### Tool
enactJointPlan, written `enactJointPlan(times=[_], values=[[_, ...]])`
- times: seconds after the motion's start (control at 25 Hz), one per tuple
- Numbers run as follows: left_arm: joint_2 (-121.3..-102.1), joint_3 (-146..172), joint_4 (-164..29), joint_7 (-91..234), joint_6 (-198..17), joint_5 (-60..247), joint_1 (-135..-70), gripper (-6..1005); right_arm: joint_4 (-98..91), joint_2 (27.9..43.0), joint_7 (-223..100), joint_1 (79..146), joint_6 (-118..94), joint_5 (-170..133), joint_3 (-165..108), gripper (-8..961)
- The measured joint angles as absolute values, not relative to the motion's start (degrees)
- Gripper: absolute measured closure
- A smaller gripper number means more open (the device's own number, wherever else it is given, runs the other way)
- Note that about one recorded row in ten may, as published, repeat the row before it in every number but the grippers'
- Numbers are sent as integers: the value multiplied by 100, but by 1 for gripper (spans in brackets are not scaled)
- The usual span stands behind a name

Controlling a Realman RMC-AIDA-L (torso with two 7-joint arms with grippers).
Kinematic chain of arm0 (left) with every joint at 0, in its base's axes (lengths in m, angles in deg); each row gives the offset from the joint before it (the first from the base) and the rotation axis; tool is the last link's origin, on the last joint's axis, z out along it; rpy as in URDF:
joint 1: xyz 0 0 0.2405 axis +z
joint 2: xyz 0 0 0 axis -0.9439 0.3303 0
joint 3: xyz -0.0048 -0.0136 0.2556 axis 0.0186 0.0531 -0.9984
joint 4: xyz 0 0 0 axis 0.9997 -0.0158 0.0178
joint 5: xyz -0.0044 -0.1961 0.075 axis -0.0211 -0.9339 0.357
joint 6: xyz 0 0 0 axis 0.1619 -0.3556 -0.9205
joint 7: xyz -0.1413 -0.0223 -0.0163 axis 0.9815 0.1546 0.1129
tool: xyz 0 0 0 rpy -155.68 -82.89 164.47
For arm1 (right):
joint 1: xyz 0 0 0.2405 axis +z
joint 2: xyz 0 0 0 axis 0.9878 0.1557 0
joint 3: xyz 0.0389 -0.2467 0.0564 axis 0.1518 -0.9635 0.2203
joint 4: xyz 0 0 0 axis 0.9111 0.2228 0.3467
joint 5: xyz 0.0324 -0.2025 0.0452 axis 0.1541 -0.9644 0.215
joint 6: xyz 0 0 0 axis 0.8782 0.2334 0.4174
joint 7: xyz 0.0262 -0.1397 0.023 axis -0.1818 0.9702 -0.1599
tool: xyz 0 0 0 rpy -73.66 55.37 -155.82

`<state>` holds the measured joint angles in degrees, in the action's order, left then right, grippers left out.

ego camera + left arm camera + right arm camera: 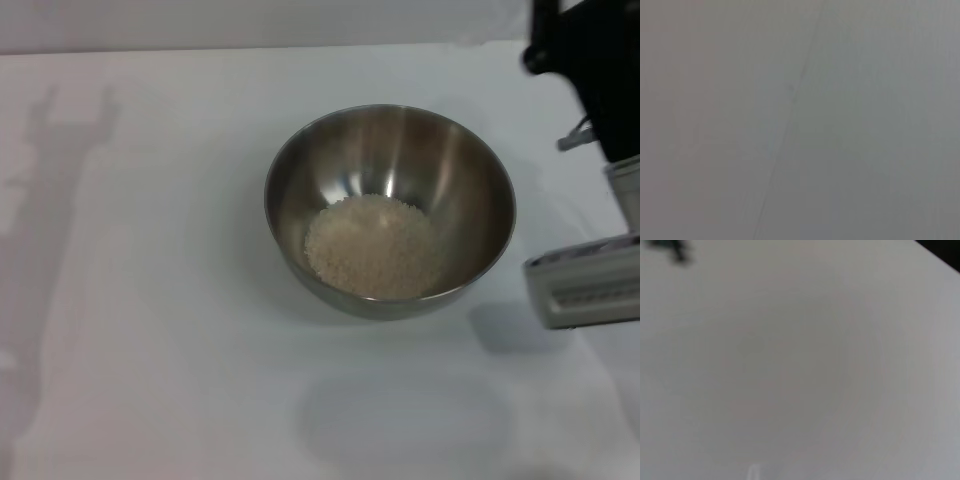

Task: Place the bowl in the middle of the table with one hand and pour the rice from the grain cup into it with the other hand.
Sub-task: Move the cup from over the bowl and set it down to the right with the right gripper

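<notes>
Looking down from the head view, we see the bowl [390, 210] standing upright a little right of the frame's centre on the table [150, 300]. Its shiny steel wall curves up all round, and the rice [373, 246] lies inside it as a pale mound on the bottom, leaning toward the lower side of the bowl.

At the right edge of the frame we find part of the right arm — a dark housing [590, 70] in the upper right corner and a pale ribbed block [585, 285] lower down, just beside the bowl's rim but not touching it. We cannot tell whether the right pincer is spread or pressed together, since its tips lie outside the frame. We cannot make out the grain cup in any view.

A soft shadow [60, 200] falls across the left side of the table, yet the left arm and its pincer do not show. The left wrist view gives us only a flat grey surface crossed by a thin slanting line [790, 115]. The right wrist view shows a pale surface [790, 365] with a dark corner [945, 250] at the upper right.
</notes>
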<state>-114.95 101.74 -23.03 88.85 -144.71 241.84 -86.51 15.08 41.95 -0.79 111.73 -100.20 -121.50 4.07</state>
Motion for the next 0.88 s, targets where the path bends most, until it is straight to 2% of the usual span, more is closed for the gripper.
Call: enactJointPlan(times=[0.36, 0.88], values=[[-11477, 10182, -2244, 8824, -14502, 24190, -8679, 203, 2206, 4241, -2914, 10398, -9700, -12004, 1710, 942], [-11482, 10166, -2226, 8647, -14755, 24633, -8679, 203, 2559, 4247, -3813, 10333, -7861, -11146, 1758, 942]])
